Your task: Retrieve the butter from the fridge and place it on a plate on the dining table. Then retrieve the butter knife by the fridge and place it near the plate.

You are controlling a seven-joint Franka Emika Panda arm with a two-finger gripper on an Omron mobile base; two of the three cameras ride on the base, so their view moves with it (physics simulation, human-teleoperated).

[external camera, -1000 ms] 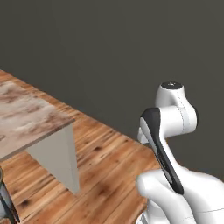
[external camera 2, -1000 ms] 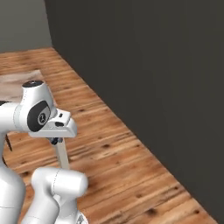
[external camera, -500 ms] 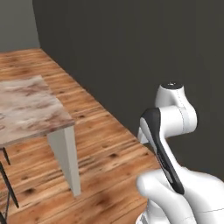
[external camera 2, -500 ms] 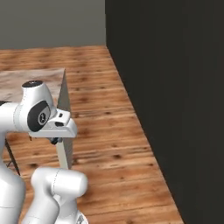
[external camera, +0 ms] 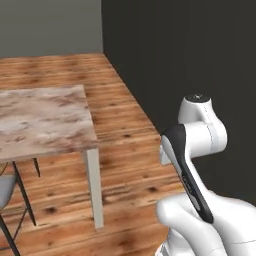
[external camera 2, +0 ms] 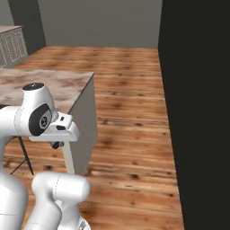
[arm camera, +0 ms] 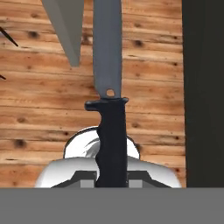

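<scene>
A wooden plank floor (arm camera: 43, 109) runs under everything, bounded on one side by a dark, near-black wall (external camera: 200, 50), with a paler grey wall at the far end of the room.

In the hand view the end effector (arm camera: 112, 179) is clamped on the butter knife (arm camera: 110, 109). Its jaws are closed tight against the black, ridged handle, which rises from between them to a short cross-guard. Above the guard the grey blade runs straight up and out of the top of the view, with a small hole just above the guard. The knife hangs over bare floor, touching nothing else. A pale grey leg of the desk shows at the top left of that view, beside the blade and apart from it, and the dark wall fills the right side.

Further out, the white arm (external camera: 195, 150) is folded close to the base in both base views. The dining desk (external camera: 45, 120), with its brown-and-cream marbled top, stands ahead and to the left of the arm, its near corner carried on a pale leg (external camera: 94, 187). Thin dark legs of a chair (external camera: 20, 192) show below the top at the left edge. In the right base view the same desk (external camera 2: 67, 85) sits behind the arm's shoulder, and a cream cabinet (external camera 2: 11, 45) stands at the far left.
</scene>
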